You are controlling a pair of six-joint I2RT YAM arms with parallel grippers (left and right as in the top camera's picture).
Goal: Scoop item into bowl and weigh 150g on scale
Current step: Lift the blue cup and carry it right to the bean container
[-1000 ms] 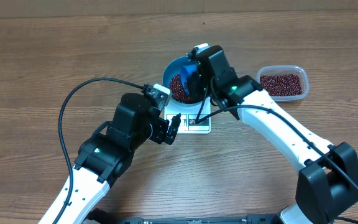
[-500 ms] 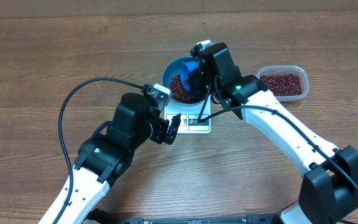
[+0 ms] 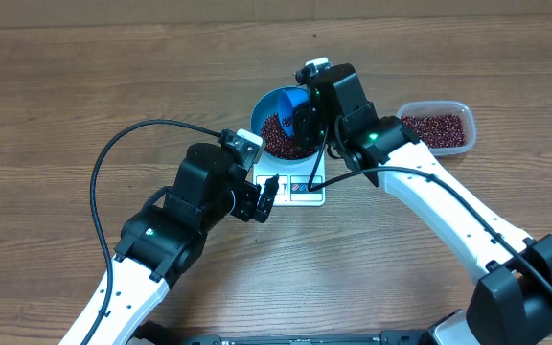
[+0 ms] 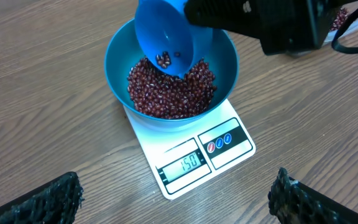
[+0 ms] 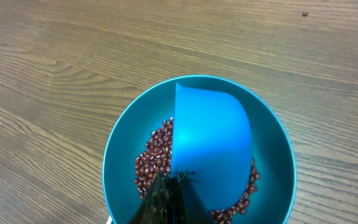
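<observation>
Our right gripper (image 5: 169, 198) grasps the scoop (image 4: 166, 37) above the beans (image 4: 166, 96) in the bowl (image 4: 118, 59) on the scale (image 4: 232, 155); left gripper (image 3: 264, 199) released.

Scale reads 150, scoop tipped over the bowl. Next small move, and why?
Probably tip the scoop back level and lift it clear: the scale reads 150, yet a few beans sit in it above the bowl; dropping them would likely overshoot.

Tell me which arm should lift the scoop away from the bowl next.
Right. The right pincer is shut on the blue scoop, tilted above the bowl on the scale with a few beans left inside. The left pincer hangs open and empty by the scale's front edge.
</observation>
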